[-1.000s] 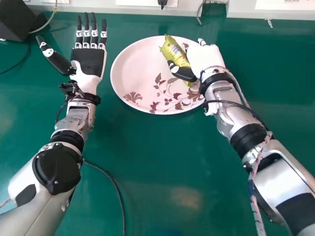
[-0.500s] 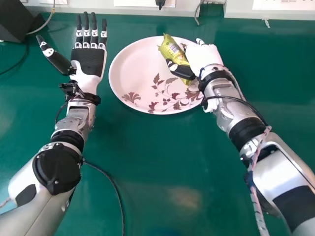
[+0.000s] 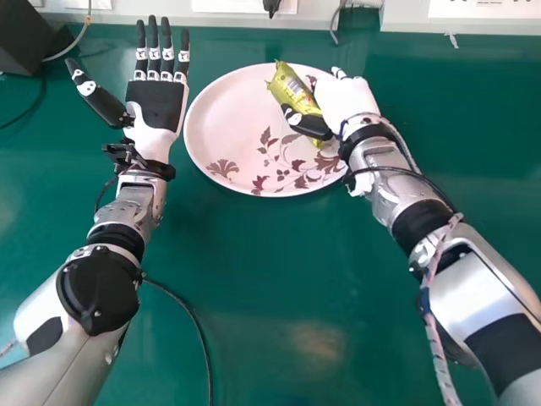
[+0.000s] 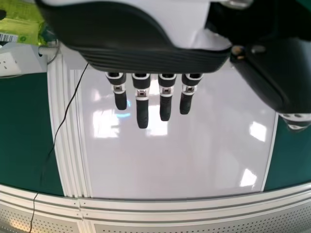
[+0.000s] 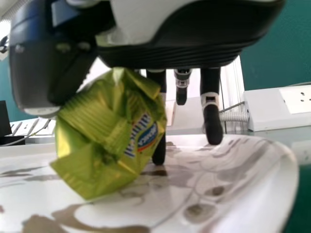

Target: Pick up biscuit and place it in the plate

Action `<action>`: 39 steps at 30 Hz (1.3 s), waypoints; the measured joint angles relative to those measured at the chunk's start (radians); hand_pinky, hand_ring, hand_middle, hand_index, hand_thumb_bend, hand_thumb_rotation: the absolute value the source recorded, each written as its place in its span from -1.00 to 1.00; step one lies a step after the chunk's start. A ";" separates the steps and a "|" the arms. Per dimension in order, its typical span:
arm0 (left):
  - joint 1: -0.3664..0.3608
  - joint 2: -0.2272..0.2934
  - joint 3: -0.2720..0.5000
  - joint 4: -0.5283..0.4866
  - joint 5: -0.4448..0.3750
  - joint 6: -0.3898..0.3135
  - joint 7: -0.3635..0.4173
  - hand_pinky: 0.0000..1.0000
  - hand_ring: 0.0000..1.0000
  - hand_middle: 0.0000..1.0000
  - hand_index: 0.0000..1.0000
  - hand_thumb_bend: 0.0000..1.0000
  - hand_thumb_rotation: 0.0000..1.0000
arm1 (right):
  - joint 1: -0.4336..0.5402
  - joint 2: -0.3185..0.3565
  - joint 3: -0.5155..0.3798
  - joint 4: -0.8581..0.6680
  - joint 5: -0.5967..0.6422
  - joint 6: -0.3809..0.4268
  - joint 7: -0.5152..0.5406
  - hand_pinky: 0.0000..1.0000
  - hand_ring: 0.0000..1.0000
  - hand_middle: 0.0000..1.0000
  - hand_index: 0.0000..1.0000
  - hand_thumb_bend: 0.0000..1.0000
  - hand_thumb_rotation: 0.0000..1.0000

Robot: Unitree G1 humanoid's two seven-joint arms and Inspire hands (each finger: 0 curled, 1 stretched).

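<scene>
- The plate, patterned with leaves, is the widest thing here; the biscuit is over its far right part, and I cannot tell whether the two touch.
- My right hand has the biscuit pinched between thumb and fingers, reaching in over the plate's right side.
- My left hand is to the plate's left, fingers straight, holding nothing.
- The biscuit, in its shiny green wrapper, leans away from my palm. I judge it light, so a gentle pinch should carry it; whatever is inside is likely brittle, and squeezing harder could crack it.
- My thumb lies across the wrapper's nearer part. The best hold, I think, is around the packet's body, where there should be something firm to press on; the foil may be slick, so I would open slowly and low, letting it slide out rather than drop.
- The wrapper's crimped far end looks thin and creased. I would not take it there: it would probably fold, and the packet could swing or slip.
</scene>
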 measured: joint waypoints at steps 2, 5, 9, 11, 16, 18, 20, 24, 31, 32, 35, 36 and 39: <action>0.000 0.000 0.000 0.000 0.000 0.000 0.000 1.00 0.78 0.91 0.97 0.99 -0.35 | -0.001 0.002 0.002 0.007 0.004 -0.004 -0.006 -0.47 -0.25 -0.07 0.09 -0.01 -1.00; 0.000 0.000 0.000 0.000 0.000 -0.009 0.001 1.00 0.78 0.92 0.97 1.00 -0.35 | -0.003 0.006 0.004 0.011 0.011 -0.006 -0.007 -0.40 -0.23 -0.05 0.11 -0.01 -1.00; 0.000 0.000 0.001 0.000 0.000 -0.023 0.001 1.00 0.76 0.90 0.96 1.00 -0.36 | -0.004 0.014 0.007 0.014 0.013 -0.006 -0.016 -0.36 -0.23 -0.02 0.10 -0.01 -1.00; 0.000 -0.001 0.000 0.000 0.001 -0.040 0.000 1.00 0.76 0.90 0.96 1.00 -0.36 | -0.004 0.018 0.008 0.017 0.015 -0.006 -0.021 -0.32 -0.23 -0.01 0.09 0.00 -1.00; 0.000 -0.001 -0.003 0.000 0.007 -0.061 -0.021 1.00 0.79 0.92 0.97 1.00 -0.37 | -0.006 0.025 0.008 0.021 0.023 -0.007 -0.022 -0.24 -0.07 -0.02 -0.01 0.05 -1.00; 0.000 -0.001 -0.004 0.000 0.010 -0.065 -0.021 1.00 0.80 0.92 0.97 1.00 -0.37 | -0.007 0.028 0.008 0.022 0.026 -0.007 -0.023 -0.22 -0.03 0.06 -0.02 0.05 -0.94; 0.000 -0.002 -0.004 0.000 0.010 -0.070 -0.021 1.00 0.79 0.92 0.98 1.00 -0.37 | -0.008 0.031 0.008 0.024 0.030 -0.007 -0.025 -0.21 0.00 0.15 -0.02 0.05 -0.89; 0.000 -0.003 -0.008 0.000 0.011 -0.078 -0.023 1.00 0.80 0.92 0.97 1.00 -0.37 | -0.011 0.042 0.008 0.032 0.042 -0.007 -0.031 -0.10 0.09 0.24 0.14 0.80 -0.75; 0.000 -0.003 -0.020 0.000 0.023 -0.091 -0.044 1.00 0.82 0.92 0.97 1.00 -0.37 | -0.017 0.064 0.008 0.043 0.047 -0.006 -0.043 -0.01 0.18 0.35 0.25 1.00 -0.48; 0.000 -0.003 -0.021 0.000 0.028 -0.096 -0.044 1.00 0.83 0.92 0.97 1.00 -0.37 | -0.018 0.066 0.008 0.044 0.048 -0.006 -0.042 -0.01 0.18 0.36 0.26 1.00 -0.47; 0.000 -0.003 -0.021 0.000 0.038 -0.099 -0.044 1.00 0.85 0.94 0.99 0.99 -0.37 | -0.023 0.073 0.008 0.046 0.054 -0.001 -0.037 0.01 0.18 0.37 0.28 1.00 -0.44; 0.000 -0.003 -0.021 0.000 0.038 -0.099 -0.044 1.00 0.86 0.94 0.98 0.98 -0.38 | -0.026 0.075 0.007 0.046 0.058 0.002 -0.031 0.02 0.19 0.37 0.29 1.00 -0.43; 0.000 -0.003 -0.021 0.000 0.039 -0.099 -0.044 1.00 0.86 0.94 0.99 0.95 -0.40 | -0.035 0.077 0.005 0.045 0.068 0.003 -0.011 0.03 0.18 0.37 0.28 1.00 -0.42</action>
